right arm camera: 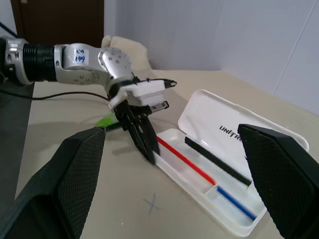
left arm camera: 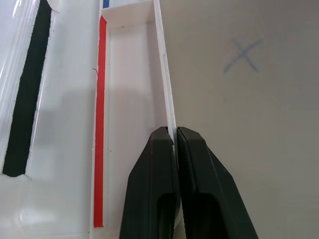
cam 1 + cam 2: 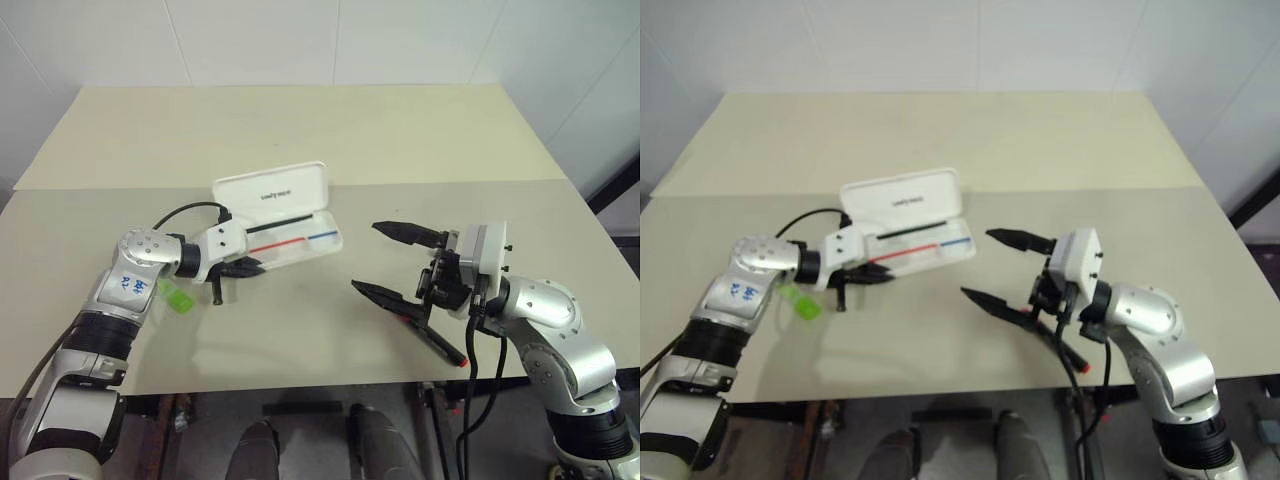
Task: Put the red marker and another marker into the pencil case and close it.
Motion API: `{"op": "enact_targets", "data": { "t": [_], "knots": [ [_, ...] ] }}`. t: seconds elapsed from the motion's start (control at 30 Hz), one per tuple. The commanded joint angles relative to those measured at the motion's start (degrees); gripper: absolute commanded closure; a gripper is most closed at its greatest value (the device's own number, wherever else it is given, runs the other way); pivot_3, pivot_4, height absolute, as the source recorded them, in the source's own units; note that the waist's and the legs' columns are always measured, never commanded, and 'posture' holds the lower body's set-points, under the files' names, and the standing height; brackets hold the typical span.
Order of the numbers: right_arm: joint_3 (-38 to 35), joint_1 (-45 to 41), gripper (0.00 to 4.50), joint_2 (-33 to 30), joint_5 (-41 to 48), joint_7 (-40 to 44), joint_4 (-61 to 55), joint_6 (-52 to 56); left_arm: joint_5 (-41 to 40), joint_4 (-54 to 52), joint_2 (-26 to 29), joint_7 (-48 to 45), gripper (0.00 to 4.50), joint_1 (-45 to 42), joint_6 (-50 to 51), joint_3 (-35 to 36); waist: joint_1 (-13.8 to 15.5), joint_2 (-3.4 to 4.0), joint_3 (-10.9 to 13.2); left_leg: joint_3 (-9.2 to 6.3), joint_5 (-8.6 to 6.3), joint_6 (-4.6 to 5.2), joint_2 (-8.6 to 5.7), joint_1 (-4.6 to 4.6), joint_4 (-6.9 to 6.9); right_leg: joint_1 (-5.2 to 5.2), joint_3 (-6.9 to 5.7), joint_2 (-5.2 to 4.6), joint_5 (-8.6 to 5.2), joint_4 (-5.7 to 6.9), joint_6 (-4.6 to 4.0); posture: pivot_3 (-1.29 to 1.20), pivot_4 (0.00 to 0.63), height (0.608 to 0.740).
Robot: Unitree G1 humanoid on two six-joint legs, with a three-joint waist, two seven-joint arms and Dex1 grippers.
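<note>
Left gripper (image 2: 174,144) jaws pinch the open pencil case (image 3: 300,240) near wall; right gripper (image 3: 395,262) wide, empty.
Risk: pulling drags the case; red marker (image 3: 440,345) and green marker (image 3: 176,296) lie outside on the worktop (image 3: 330,140).

Cam layout: head stereo pair high and wide, two wrist cams low and close.

Both eye views look forward and down from the head over the whole table (image 3: 330,140), with both arms and the open pencil case (image 3: 285,215) mid-frame; near-identical overlap. Left wrist view sits very close, looking along the left gripper (image 2: 175,137) onto the case's front wall (image 2: 167,89) and a pen-drawn cross (image 2: 242,55). Right wrist view looks level across the table between the right gripper's fingers (image 1: 70,169), sharing the case, cross and left gripper.
</note>
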Motion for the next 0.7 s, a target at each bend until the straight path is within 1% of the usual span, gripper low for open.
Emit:
{"op": "enact_targets", "data": {
  "t": [0.03,0.13,0.3,0.4,0.53,0.7],
  "knots": [
    [-2.16,-0.62,0.00,-0.76,1.23,0.50,-0.86,-0.22,-3.57,-5.76,1.27,-5.11,4.48,1.49,-1.32,0.54,0.11,0.00,0.00,0.00,-0.01,0.01,0.00,-0.03,-0.02,-0.02,0.00,0.00,0.02,0.00,0.05,0.00,0.150,0.740],
    [-2.50,-0.24,0.00,-1.02,1.47,0.47,-1.04,-0.06,-3.48,-9.75,2.75,-5.49,4.48,2.83,0.47,1.34,0.33,0.00,0.00,-0.03,-0.07,0.05,0.00,-0.09,-0.04,-0.05,-0.02,0.00,0.10,0.01,0.32,0.00,0.150,0.740],
    [-2.93,0.80,0.00,-1.42,1.57,0.55,-1.42,0.09,-3.94,-15.21,3.93,-5.74,4.48,5.58,1.84,1.66,0.51,0.00,0.00,-0.03,-0.11,0.06,0.00,-0.10,-0.04,-0.06,-0.02,0.00,0.05,-0.01,0.31,0.00,0.150,0.740],
    [-3.23,1.22,0.00,-1.57,1.64,0.70,-1.65,0.31,-3.64,-17.50,3.41,-4.94,4.48,7.21,2.10,1.10,0.64,0.00,0.01,-0.03,-0.11,0.06,0.00,-0.08,0.00,-0.05,-0.01,0.00,-0.06,0.00,0.12,0.00,0.150,0.740],
    [-3.81,1.63,0.00,-1.93,1.89,0.83,-2.13,0.71,-3.58,-20.18,1.40,-3.84,4.48,7.42,4.39,-0.29,0.85,0.00,0.01,-0.03,-0.11,0.06,0.00,-0.08,0.04,-0.05,-0.02,0.00,-0.08,0.00,0.06,0.00,0.150,0.740],
    [-4.20,1.81,0.00,-2.25,2.35,0.45,-2.97,1.27,-2.40,-19.11,0.27,-3.45,4.48,6.38,4.50,-1.80,1.13,0.00,0.00,-0.03,-0.11,0.06,0.00,-0.08,0.06,-0.04,-0.01,0.01,-0.08,0.00,0.06,0.00,0.150,0.740]
  ]
}}
